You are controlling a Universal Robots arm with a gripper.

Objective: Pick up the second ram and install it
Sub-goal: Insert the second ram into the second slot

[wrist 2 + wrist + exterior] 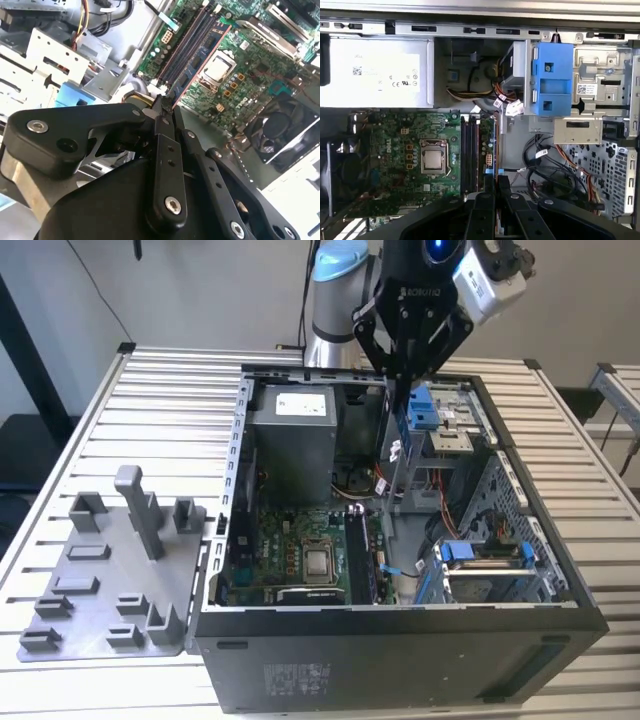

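Observation:
My gripper [403,375] hangs above the back of the open computer case [400,635], over its middle. It is shut on the second ram [405,425], a thin strip that hangs straight down from the fingers. In the second wrist view the ram [202,55] runs out from the closed fingertips [164,104] as a bluish card with a red edge, over the motherboard's dark memory slots [185,45]. In the first wrist view the gripper [492,182] sits just beyond the slots [469,150], which lie beside the silver processor chip [433,160].
A grey plastic tray [110,570] with upright blocks lies on the slatted table at the exterior view's left. Inside the case are a grey power supply [290,435], a blue drive bracket [552,82], loose cables [545,170] and a fan [285,130].

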